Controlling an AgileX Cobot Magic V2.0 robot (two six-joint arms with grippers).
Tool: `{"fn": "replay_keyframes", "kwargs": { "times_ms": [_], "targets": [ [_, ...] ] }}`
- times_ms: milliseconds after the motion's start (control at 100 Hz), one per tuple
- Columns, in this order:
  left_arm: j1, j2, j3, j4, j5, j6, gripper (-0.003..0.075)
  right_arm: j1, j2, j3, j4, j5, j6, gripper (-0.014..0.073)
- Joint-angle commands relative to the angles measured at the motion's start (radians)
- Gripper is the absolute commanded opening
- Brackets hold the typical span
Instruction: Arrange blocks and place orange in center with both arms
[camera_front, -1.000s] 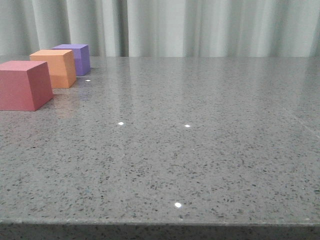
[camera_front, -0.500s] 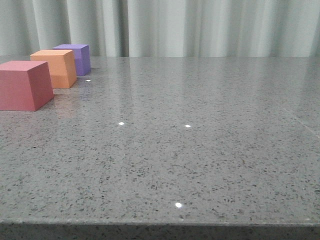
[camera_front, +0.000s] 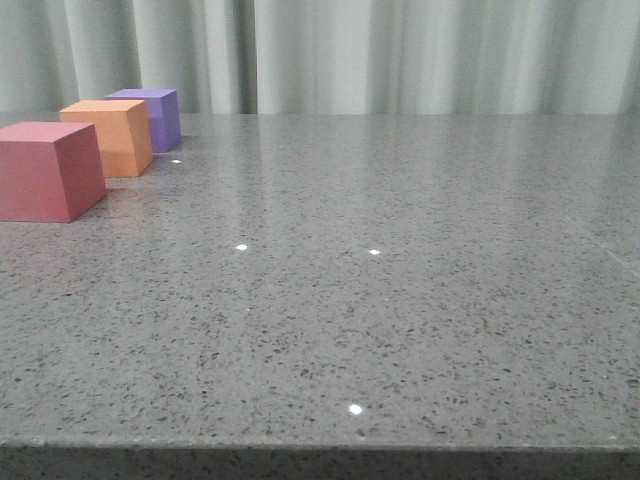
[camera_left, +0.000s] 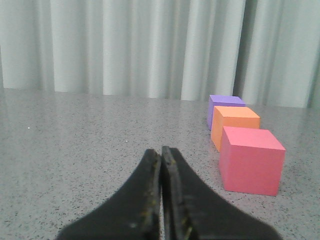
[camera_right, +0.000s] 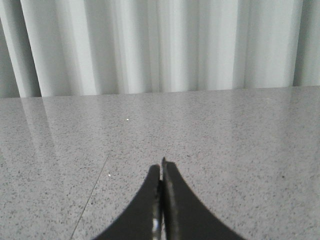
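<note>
Nothing has shifted over the last second — your row at far left already runs red-pink cube (camera_front: 50, 170), orange cube (camera_front: 108, 136), purple cube (camera_front: 150, 116), orange between. Left gripper (camera_left: 161, 152) and right gripper (camera_right: 161, 169) sit pinched together, empty — looks finished.

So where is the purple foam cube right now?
In the front view the purple foam cube sits at the far left of the grey table, last in the row, right behind the orange cube, nearest the curtain.

Red-pink cube (camera_front: 48, 170), orange cube (camera_front: 108, 136) (middle), purple cube (camera_front: 151, 117) line the table's far-left.
</note>
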Motion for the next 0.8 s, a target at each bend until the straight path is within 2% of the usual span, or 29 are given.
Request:
{"fn": "replay_keyframes", "kwargs": {
  "times_ms": [0,790],
  "targets": [
    [-0.001,-0.035,0.042,-0.009,-0.081,0.002,-0.0020,-0.003,-0.030,0.010,0.006,-0.095,-0.012,-0.0067],
    [-0.001,-0.035,0.042,-0.009,-0.081,0.002,-0.0020,-0.003,-0.024,0.010,0.006,-0.088,-0.012,-0.0067]
  ]
}}
